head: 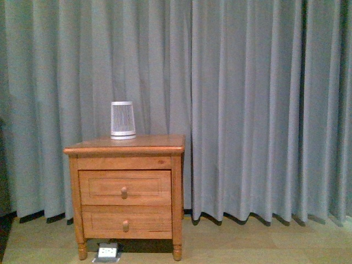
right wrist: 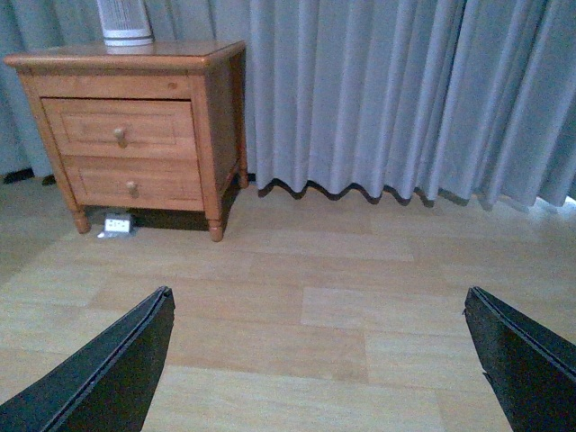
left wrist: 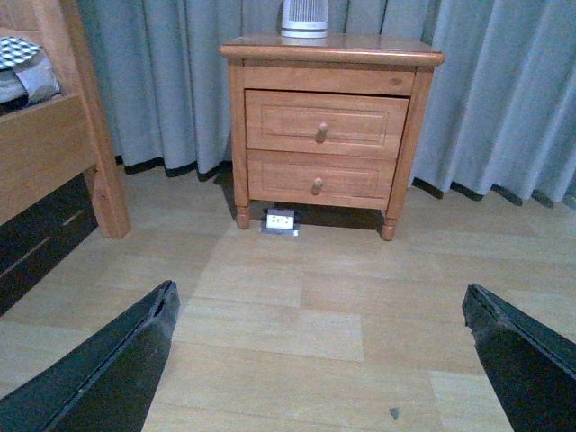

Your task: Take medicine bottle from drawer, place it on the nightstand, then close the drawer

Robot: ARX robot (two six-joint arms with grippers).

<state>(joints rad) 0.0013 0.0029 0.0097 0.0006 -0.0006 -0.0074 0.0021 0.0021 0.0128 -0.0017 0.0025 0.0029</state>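
Within the nightstand, the drawer sits shut.

One nightstand, two drawers, one ribbed device.

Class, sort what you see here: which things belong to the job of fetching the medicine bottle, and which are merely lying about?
Belongs to the job: nightstand; upper drawer, shut; its knob. The bottle is not in view.

Just lying about: ribbed white device; lower drawer; floor socket; curtain; bed frame.
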